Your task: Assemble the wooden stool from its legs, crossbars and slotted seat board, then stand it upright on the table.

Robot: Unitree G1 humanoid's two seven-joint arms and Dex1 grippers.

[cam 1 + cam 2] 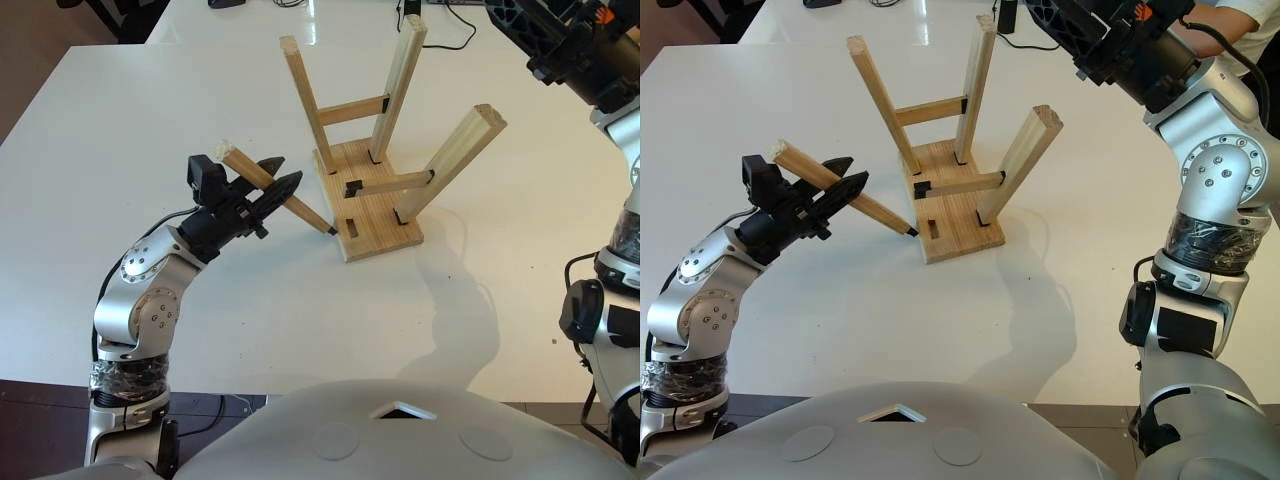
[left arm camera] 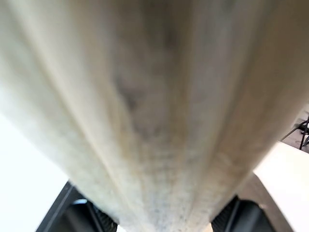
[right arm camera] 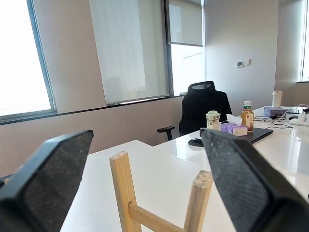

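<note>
Left eye view: left tool (image 1: pixel 283 178) pinching 4th leg (image 1: pixel 308 213), tip at edge of flipped seat board (image 1: pixel 375 225) on bench (image 1: pixel 150 120). Right tool (image 3: pixel 147 137) spread. Next, prob: line up w/ free slot, push in.

No text, number or sign can be read anywhere. The bottle (image 3: pixel 247 115) and the lidded cup (image 3: pixel 213 119) on the far desk (image 3: pixel 270 145), seen beyond the right claw (image 3: pixel 145 145) and past its spread fingers, both carry labels. Their print is too small to make out.
</note>
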